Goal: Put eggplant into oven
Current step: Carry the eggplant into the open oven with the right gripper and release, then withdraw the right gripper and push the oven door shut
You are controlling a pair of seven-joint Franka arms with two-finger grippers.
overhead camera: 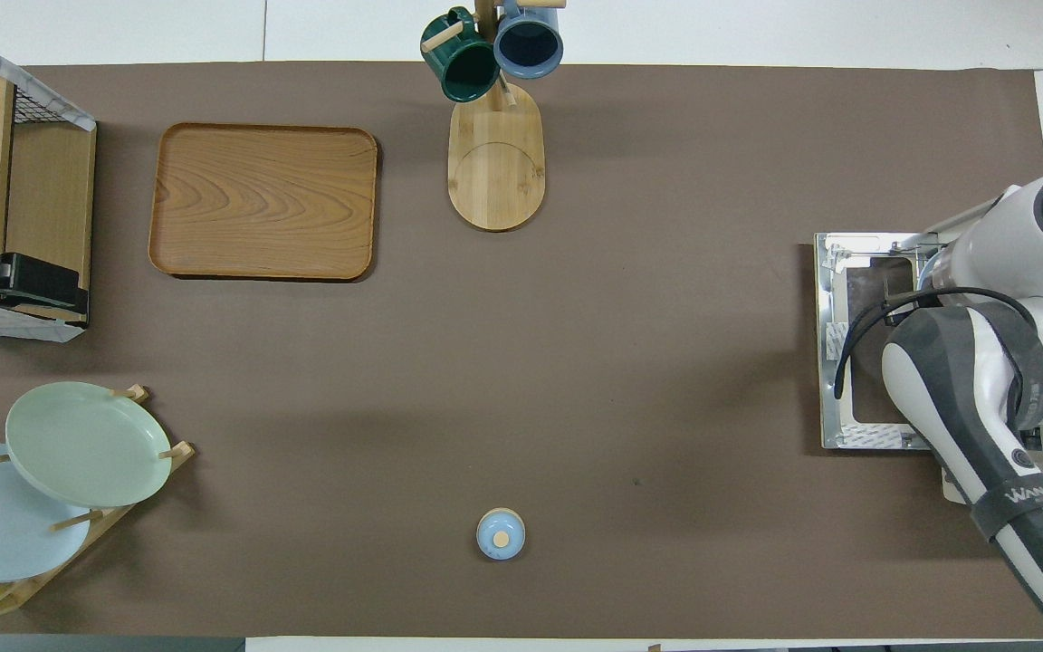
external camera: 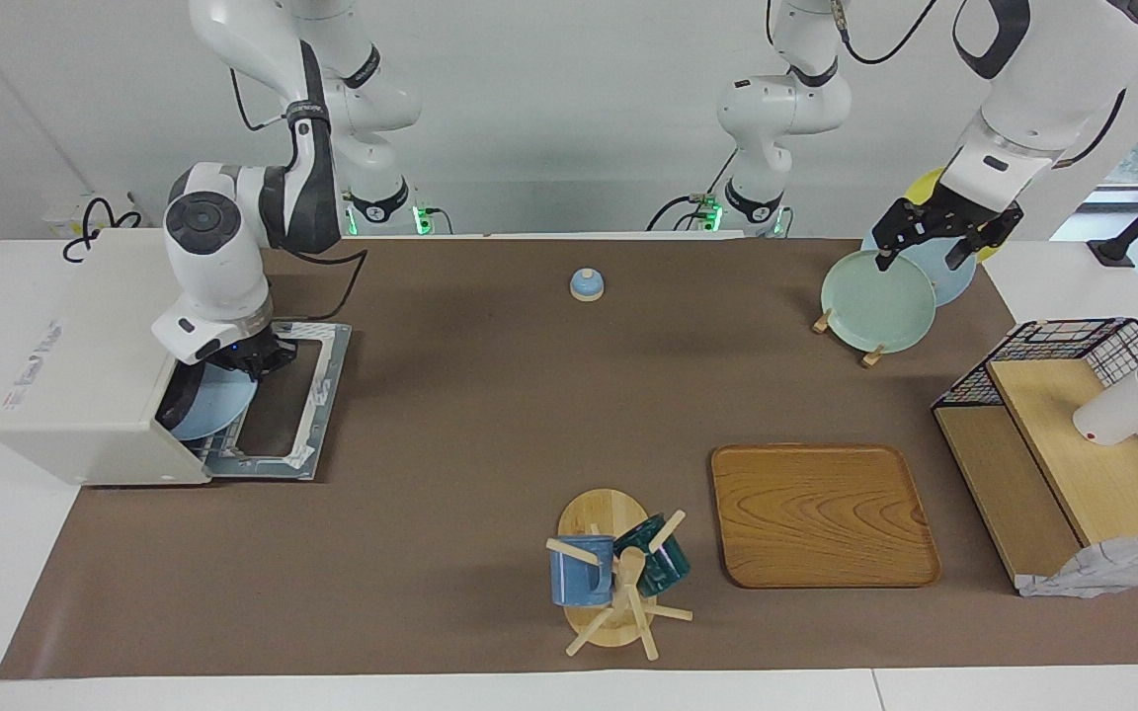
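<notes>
The cream-white oven (external camera: 85,375) stands at the right arm's end of the table. Its door (external camera: 283,400) lies dropped open flat on the mat and also shows in the overhead view (overhead camera: 847,344). My right gripper (external camera: 255,360) is at the oven's mouth, just over a light blue plate (external camera: 213,405) that sits in the opening. In the overhead view the arm hides it. The eggplant does not show in either view. My left gripper (external camera: 925,259) hangs open and empty in the air over the plate rack.
A plate rack holds a green plate (external camera: 875,301), a blue one and a yellow one. A wooden tray (external camera: 821,513), a mug tree (external camera: 613,573) with two mugs, a small blue knobbed lid (external camera: 586,284) and a wire shelf (external camera: 1063,444) with a white cup (external camera: 1122,410) stand on the mat.
</notes>
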